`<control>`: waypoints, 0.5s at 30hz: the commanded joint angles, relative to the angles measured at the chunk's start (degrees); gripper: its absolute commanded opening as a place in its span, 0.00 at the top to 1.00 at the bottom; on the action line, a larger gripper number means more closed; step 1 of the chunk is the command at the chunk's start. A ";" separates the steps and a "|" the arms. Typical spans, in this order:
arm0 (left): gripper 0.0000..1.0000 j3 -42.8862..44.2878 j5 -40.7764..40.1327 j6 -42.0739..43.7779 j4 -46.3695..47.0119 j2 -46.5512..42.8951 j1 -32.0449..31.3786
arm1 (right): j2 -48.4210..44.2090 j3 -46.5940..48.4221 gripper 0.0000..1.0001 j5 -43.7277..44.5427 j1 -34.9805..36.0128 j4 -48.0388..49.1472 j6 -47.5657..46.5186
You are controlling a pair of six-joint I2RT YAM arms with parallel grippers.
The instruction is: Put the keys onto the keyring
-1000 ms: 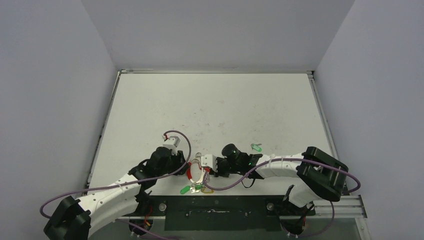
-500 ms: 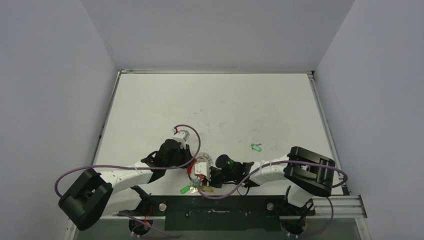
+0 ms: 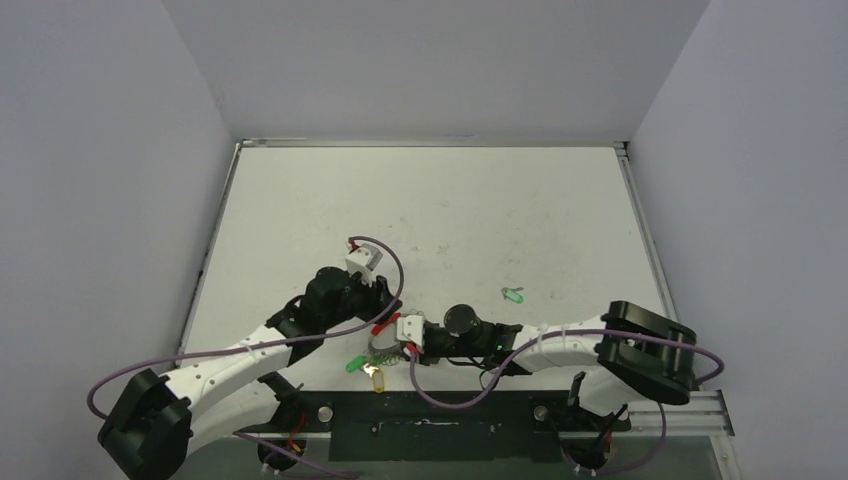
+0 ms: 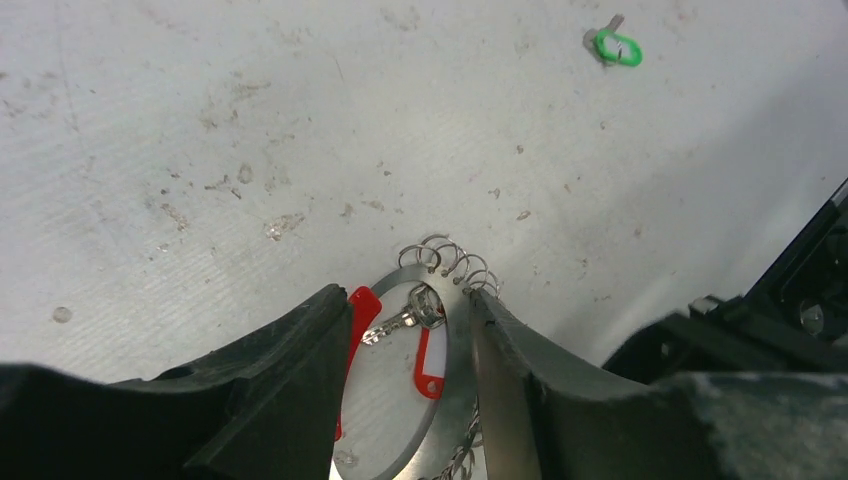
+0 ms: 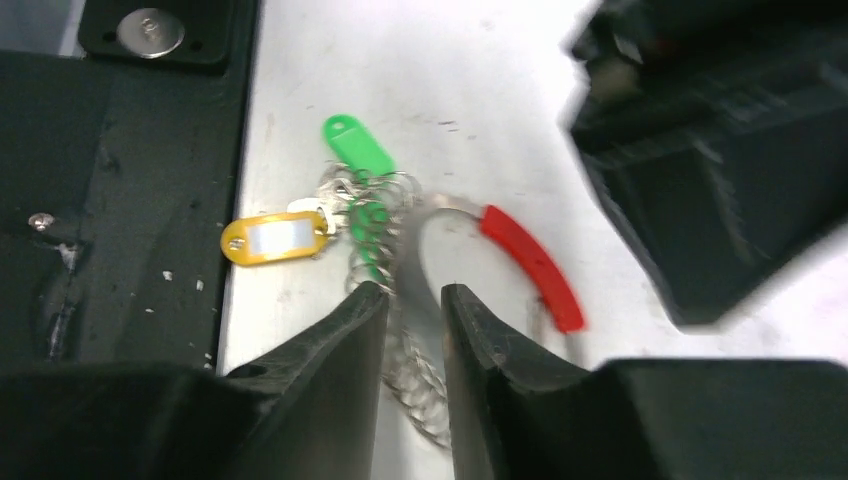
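Note:
The keyring [image 4: 455, 335], a silver band with wire coils and a red curved segment [image 5: 530, 265], lies near the table's front edge [image 3: 383, 340]. My left gripper [image 4: 405, 295] spans it, its open fingers hovering above without touching it. A silver key with a red tag [image 4: 430, 360] hangs inside the ring. My right gripper [image 5: 412, 290] is nearly closed, with nothing between its fingers. A green-tagged key [image 5: 358, 145] and a yellow-tagged key [image 5: 275, 238] sit on the coils. Another green key [image 3: 513, 295] lies loose to the right.
The black base plate [image 5: 110, 200] borders the table right beside the yellow tag. The left gripper's dark body [image 5: 720, 150] stands close behind the red segment. Purple cables [image 3: 385, 265] loop over both arms. The table has scuffed grey marks [image 4: 250, 180].
The ring with its green and yellow tags has shifted left. The left arm has swung and its gripper now hovers wider above the ring. The right arm has risen a little.

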 commanded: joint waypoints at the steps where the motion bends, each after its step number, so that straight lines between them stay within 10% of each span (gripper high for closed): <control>1: 0.54 -0.07 -2.71 2.09 -4.64 -8.88 -0.04 | -11.67 -4.07 0.60 -1.59 -4.09 -1.87 -6.73; 15: 0.51 -7.73 -4.02 -0.82 -7.94 -26.47 0.00 | -21.99 -10.32 0.55 1.96 -10.36 -14.76 -13.72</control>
